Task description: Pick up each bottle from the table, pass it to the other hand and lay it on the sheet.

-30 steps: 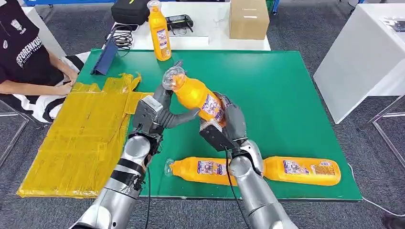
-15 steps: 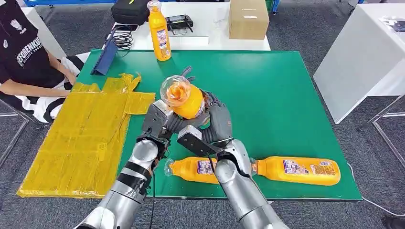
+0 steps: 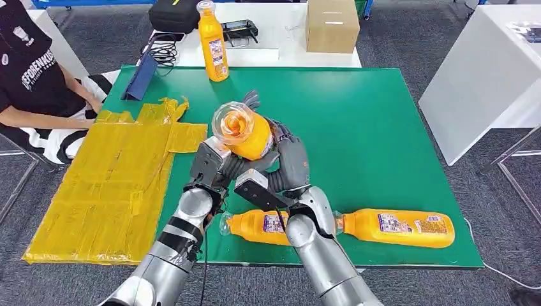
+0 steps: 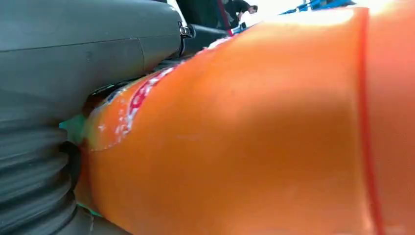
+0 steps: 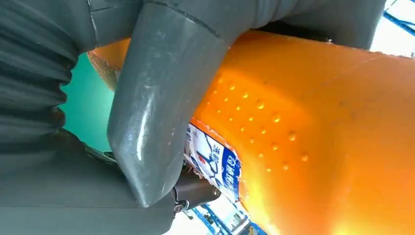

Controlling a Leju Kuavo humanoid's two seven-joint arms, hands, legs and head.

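An orange bottle (image 3: pixel 247 132) with a clear cap is held above the green table (image 3: pixel 370 121), its cap end tipped up toward me. My left hand (image 3: pixel 222 160) grips it from the left and my right hand (image 3: pixel 291 159) from the right, both wrapped around its lower body. Up close, the bottle (image 4: pixel 254 137) lies against the left hand (image 4: pixel 73 58). In the right wrist view the right hand's thumb (image 5: pixel 156 98) presses on the bottle (image 5: pixel 303 122) by its label. Two more bottles (image 3: pixel 260 227) (image 3: pixel 400 228) lie along the table's front edge. The yellow sheet (image 3: pixel 108 185) lies to the left.
A fourth orange bottle (image 3: pixel 213 41) stands upright at the table's far edge. A blue case (image 3: pixel 140 78) rests at the far left corner. A person (image 3: pixel 38 83) sits beside the sheet. A cardboard box (image 3: pixel 332 24) and a black bag (image 3: pixel 173 14) sit on the white table behind.
The held bottle swung from slanting sideways to pointing its cap at me and moved slightly left. The left hand closed around it beside the right hand.
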